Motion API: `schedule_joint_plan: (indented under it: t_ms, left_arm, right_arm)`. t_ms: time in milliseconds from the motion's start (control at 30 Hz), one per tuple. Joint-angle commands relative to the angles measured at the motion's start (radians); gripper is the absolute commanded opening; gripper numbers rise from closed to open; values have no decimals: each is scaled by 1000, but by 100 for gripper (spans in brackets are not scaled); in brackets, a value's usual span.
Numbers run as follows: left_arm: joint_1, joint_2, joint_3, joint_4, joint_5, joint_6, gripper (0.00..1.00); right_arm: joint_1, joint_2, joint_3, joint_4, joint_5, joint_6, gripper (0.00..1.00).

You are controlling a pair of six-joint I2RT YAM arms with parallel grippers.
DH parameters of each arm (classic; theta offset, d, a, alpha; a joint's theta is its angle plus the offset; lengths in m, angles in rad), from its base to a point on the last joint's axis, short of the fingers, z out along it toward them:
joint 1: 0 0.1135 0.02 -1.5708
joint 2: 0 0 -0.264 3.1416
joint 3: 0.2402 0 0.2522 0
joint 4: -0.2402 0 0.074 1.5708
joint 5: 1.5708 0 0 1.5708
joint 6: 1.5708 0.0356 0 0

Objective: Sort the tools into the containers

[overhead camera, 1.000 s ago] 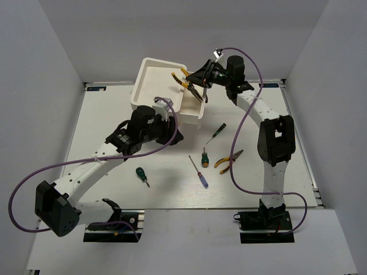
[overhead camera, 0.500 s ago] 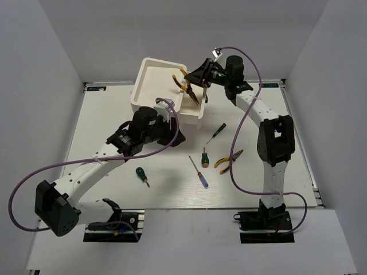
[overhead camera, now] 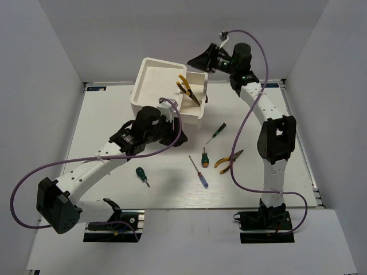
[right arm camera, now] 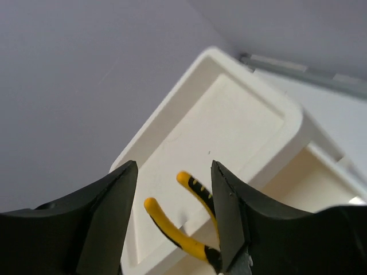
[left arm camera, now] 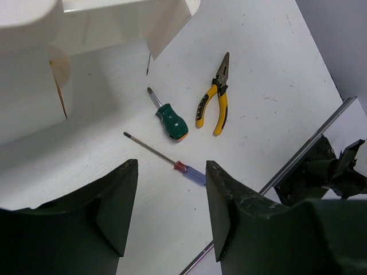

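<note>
A pair of yellow-and-black pliers (overhead camera: 187, 88) (right arm camera: 184, 234) rests free in the white container (overhead camera: 153, 80) (right arm camera: 241, 123), its handles slanting up against the divider. My right gripper (overhead camera: 200, 59) (right arm camera: 173, 166) hangs open above and behind the pliers, nothing between its fingers. My left gripper (overhead camera: 174, 136) (left arm camera: 172, 165) is open and empty at the container's near side. On the table lie a second pair of pliers (overhead camera: 228, 161) (left arm camera: 213, 103), a green stubby screwdriver (overhead camera: 204, 157) (left arm camera: 171, 121), a blue-handled screwdriver (overhead camera: 200, 172) (left arm camera: 192, 173), a thin dark-handled screwdriver (overhead camera: 217, 132) and another green stubby screwdriver (overhead camera: 141, 175).
White walls close in the table on the left, right and back. A metal rail (overhead camera: 312, 172) runs along the table's right edge. Purple cables (overhead camera: 34, 172) loop from both arms. The right arm's upright link (overhead camera: 274, 143) stands just right of the loose tools.
My right gripper has opened, let go of the pliers and lifted up and back. The pliers dropped into the container. My left arm has edged slightly toward the container.
</note>
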Motion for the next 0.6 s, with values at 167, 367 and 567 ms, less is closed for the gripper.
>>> schedule_joint_plan:
  t_ms: [167, 367, 567]
  left_arm:
    - [-19, 16, 46, 0, -8, 17, 48]
    - [-19, 5, 26, 11, -8, 7, 45]
    - [-19, -15, 26, -7, -26, 7, 51]
  right_arm:
    - [-64, -114, 99, -322, 61, -678, 52]
    - [-68, 0, 315, -677, -86, -909, 0]
    - [-5, -10, 258, -700, -39, -1060, 42]
